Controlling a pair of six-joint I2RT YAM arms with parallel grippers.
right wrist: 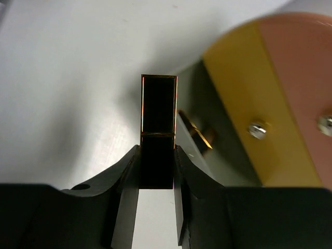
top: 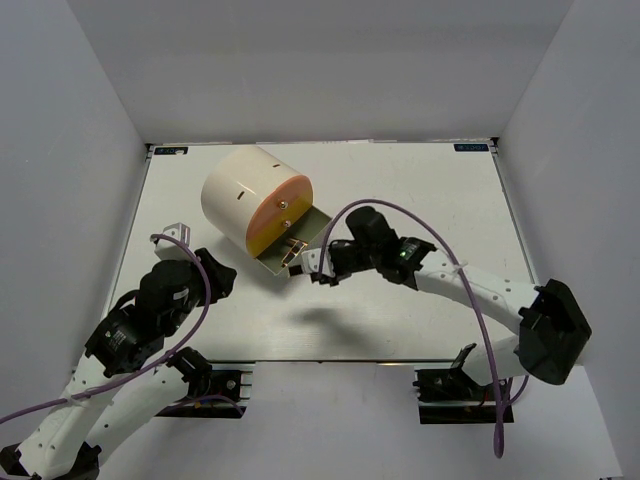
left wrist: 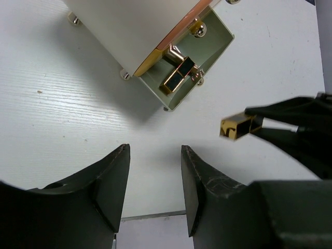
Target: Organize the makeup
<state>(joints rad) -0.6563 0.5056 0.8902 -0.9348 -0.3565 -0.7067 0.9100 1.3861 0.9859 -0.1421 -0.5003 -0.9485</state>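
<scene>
My right gripper (right wrist: 156, 171) is shut on a gold-and-black case (right wrist: 158, 111) and holds it above the table, just in front of the open green drawer (right wrist: 199, 98) of the big cream cylinder (top: 245, 195). The held case also shows in the left wrist view (left wrist: 236, 127), clear of the table. A second gold-and-black case (left wrist: 179, 75) lies in the drawer (left wrist: 215, 39) and also shows in the right wrist view (right wrist: 199, 136). My left gripper (left wrist: 155, 181) is open and empty, high over bare table in front of the drawer. In the top view the right gripper (top: 312, 268) is at the drawer's mouth and the left gripper (top: 220, 275) is to its left.
The cylinder with its orange face (top: 280, 215) lies on its side at the middle left of the white table (top: 420, 200). Grey walls enclose the table on three sides. No other makeup shows on the table.
</scene>
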